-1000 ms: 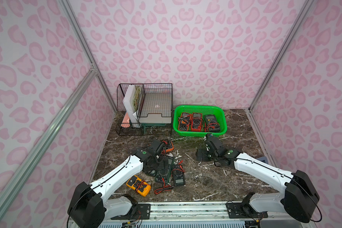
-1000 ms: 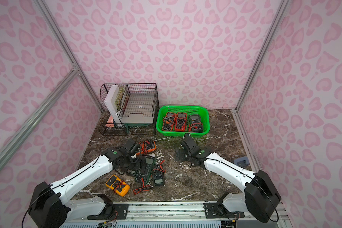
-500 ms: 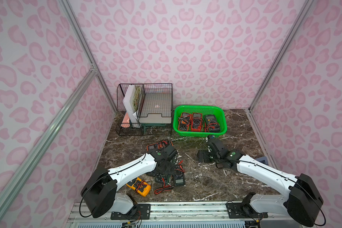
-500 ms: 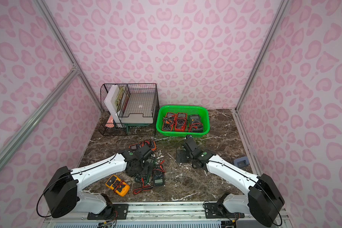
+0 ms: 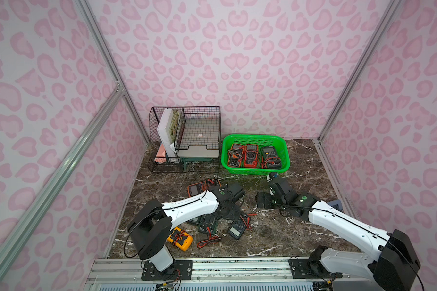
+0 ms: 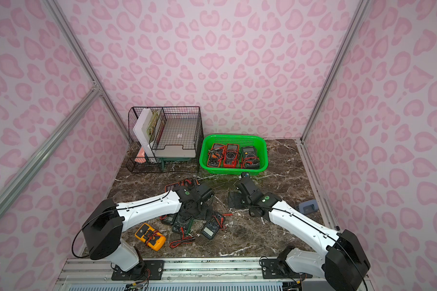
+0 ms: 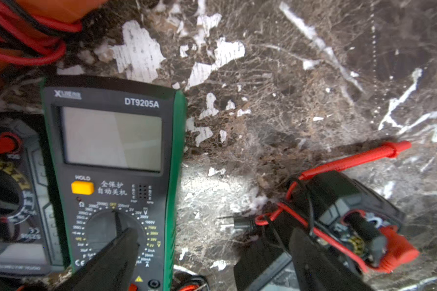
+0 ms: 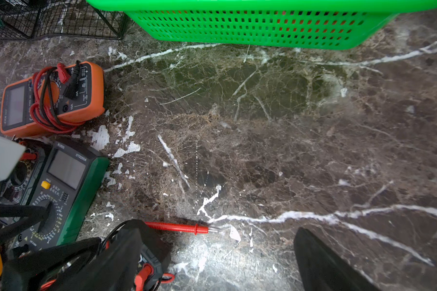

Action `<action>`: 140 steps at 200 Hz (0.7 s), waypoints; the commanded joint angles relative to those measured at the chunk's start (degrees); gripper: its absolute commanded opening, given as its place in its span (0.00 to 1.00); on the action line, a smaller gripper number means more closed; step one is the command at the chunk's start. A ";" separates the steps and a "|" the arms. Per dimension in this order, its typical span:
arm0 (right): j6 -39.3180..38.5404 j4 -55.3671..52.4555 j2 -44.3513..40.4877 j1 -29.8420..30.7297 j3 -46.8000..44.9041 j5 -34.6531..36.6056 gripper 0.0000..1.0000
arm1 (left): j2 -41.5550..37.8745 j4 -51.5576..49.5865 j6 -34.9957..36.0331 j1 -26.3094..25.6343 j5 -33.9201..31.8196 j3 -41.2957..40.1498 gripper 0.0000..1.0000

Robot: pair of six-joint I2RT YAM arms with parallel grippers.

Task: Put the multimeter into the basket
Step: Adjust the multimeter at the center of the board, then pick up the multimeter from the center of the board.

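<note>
Left gripper (image 7: pixel 212 235) wide open, empty, straddling edge of green-cased black plastic multimeter (image 7: pixel 111 163) flat on counter (image 7: pixel 288 100) beneath; probably rigid, lightish, slick, so pinch across long sides. Right gripper (image 5: pixel 263 200) open, empty.

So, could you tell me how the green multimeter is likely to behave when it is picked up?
The green multimeter looks like a rigid box, so it should lift without flexing. Its smooth hard case may slip when pinched. The dark meter lies close beside it, so that could get nudged.
</note>
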 commanded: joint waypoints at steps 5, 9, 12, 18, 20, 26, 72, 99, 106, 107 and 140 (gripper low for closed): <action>0.11 -0.54 -0.46 0.00 -0.57 0.43 0.99 | -2.82 -3.17 1.00 -0.04 -2.29 -0.30 0.99; 0.11 -0.52 -0.44 0.02 -0.63 0.33 0.99 | -3.43 -3.42 1.06 0.00 -2.56 -0.47 0.98; 0.17 -0.43 -0.44 0.02 -0.68 0.28 0.99 | -3.88 -3.73 1.14 -0.01 -2.75 -0.65 0.99; 0.20 -0.24 -0.48 -0.03 -0.80 0.08 0.99 | -4.73 -4.06 1.34 0.01 -3.06 -1.09 0.99; 0.20 -0.19 -0.45 0.01 -0.87 0.06 0.99 | -5.03 -4.15 1.46 0.04 -3.14 -1.23 0.98; 0.27 0.00 -0.44 0.02 -0.97 0.01 0.99 | -5.85 -4.38 1.72 0.05 -3.40 -1.68 0.98; 0.13 0.65 0.17 0.01 -0.68 -0.21 0.99 | -11.26 -5.04 1.04 0.70 -4.57 -7.17 0.99; -0.06 0.91 0.70 -0.07 -0.46 -0.37 0.99 | -12.85 -4.72 0.15 1.51 -4.96 -9.48 0.99; -0.20 0.91 0.87 -0.11 -0.40 -0.38 0.99 | -13.11 -4.44 0.23 1.67 -4.88 -10.03 0.99; -0.17 0.91 0.92 -0.13 -0.40 -0.38 0.99 | -13.13 -4.39 0.22 1.69 -4.82 -10.15 0.99; -0.28 0.84 1.41 -0.06 0.04 -0.30 0.99 | -14.68 -1.87 -0.08 3.38 -3.22 -13.79 0.98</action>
